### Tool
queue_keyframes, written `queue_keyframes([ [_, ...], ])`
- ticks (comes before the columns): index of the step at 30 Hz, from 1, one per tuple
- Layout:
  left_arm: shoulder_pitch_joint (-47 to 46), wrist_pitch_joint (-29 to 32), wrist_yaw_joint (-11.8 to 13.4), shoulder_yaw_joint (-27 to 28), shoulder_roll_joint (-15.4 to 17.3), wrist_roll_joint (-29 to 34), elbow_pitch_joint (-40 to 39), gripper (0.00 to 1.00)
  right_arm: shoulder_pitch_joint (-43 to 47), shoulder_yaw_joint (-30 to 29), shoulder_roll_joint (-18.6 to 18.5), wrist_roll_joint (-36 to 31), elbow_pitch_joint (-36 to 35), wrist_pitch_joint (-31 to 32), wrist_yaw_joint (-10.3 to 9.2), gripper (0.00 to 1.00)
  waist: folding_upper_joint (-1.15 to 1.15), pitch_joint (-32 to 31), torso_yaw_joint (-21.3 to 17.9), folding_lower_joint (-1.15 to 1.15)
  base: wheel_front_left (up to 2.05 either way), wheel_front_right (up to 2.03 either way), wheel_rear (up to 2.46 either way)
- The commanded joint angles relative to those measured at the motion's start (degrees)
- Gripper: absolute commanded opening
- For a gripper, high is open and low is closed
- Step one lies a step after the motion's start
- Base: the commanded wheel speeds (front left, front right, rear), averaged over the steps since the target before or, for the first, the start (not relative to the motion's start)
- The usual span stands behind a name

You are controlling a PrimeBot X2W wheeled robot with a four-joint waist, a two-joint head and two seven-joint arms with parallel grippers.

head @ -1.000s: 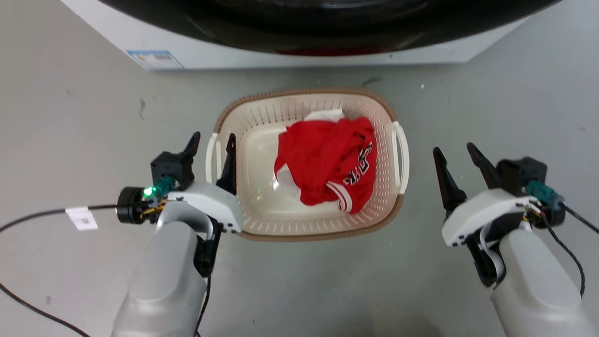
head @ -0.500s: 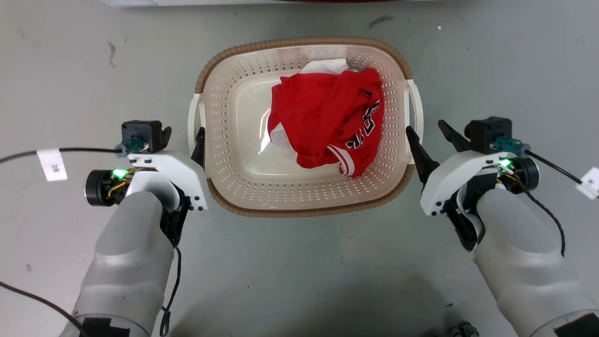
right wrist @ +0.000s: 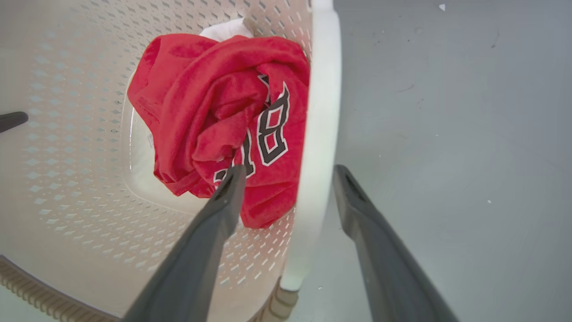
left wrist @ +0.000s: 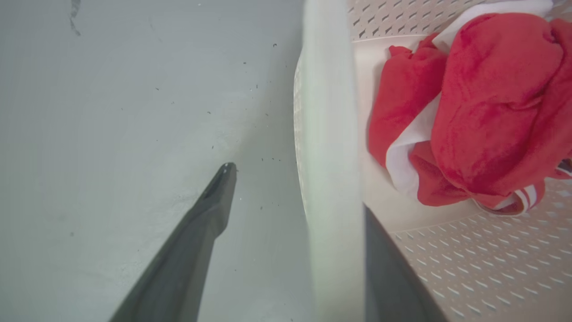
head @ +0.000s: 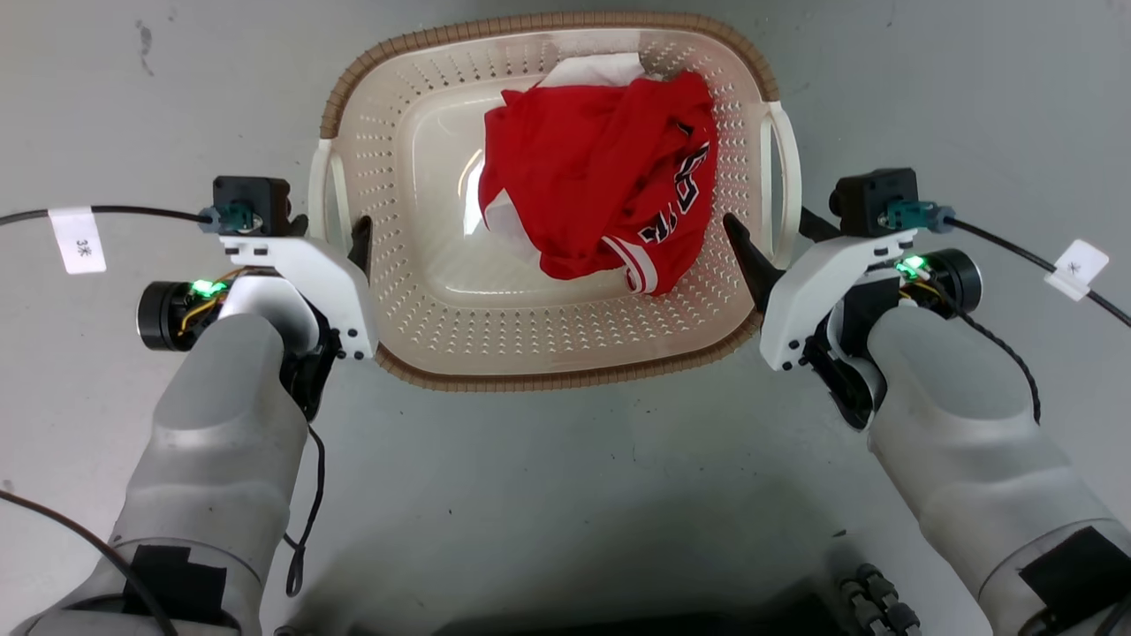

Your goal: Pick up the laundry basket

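The right hand [head: 769,221] had closed in to match the left hand [head: 329,228]: each stood open astride a side handle [head: 786,168]. The laundry basket [head: 548,382] sat on the floor [head: 565,495] between them, long axis hand to hand.

The laundry basket [head: 424,300], garment [head: 601,168] inside, lies between left hand [head: 329,231] and right hand [head: 767,221].

The right tool [head: 764,225], well clear of the basket [head: 565,382] a second ago, has come in to straddle its right handle [head: 786,168], one finger inside and one outside. The head camera has tilted down, so the scene sits higher.
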Motion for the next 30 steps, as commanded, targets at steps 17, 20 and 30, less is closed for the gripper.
queue_keyframes([
  [17,-6.1,3.0,0.0,-5.8,-1.8,-5.5,1.7,0.00,-6.6,9.6,-0.1,11.0,2.4,5.7,0.13,0.00,0.00,3.0,-0.4,-0.01,0.00,0.00,0.00],
  [20,-5.7,3.3,0.0,-7.6,-2.0,-7.0,1.3,0.00,-6.5,11.0,-0.7,12.3,2.4,6.0,0.36,0.00,0.00,2.6,0.1,-0.01,0.00,0.00,0.00],
  [30,-3.8,5.0,-0.1,-12.5,-3.8,-11.8,1.4,0.00,-4.1,14.8,-2.6,16.6,2.4,8.0,0.36,0.00,0.00,-2.7,1.6,-0.01,0.00,0.00,0.00],
])
